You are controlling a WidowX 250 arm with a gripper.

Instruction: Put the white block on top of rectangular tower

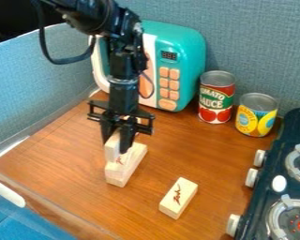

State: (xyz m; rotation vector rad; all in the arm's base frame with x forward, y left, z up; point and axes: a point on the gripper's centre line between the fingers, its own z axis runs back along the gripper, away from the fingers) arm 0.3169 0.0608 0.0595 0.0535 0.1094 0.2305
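Nearest, 1 loose block (pixel 178 198) lies flat on the table (pixel 71 159). Past it is the low rectangular tower (pixel 131 164). The white block (pixel 112 149) is upright at the tower's left side, between the fingers of the claw (pixel 116 146), which look narrowed onto it. Placing seems in hand; next, check that the block sits squarely on top, then let go and lift straight up. Farther back are 2 cans (pixel 257 119) (pixel 217 101) and a toy microwave (pixel 187 51).

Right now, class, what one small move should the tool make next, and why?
Probably ease the tool down slightly before any release: it grips the pale block, whose lower end appears over the wooden tower, but this angle doesn't settle whether block and tower touch.
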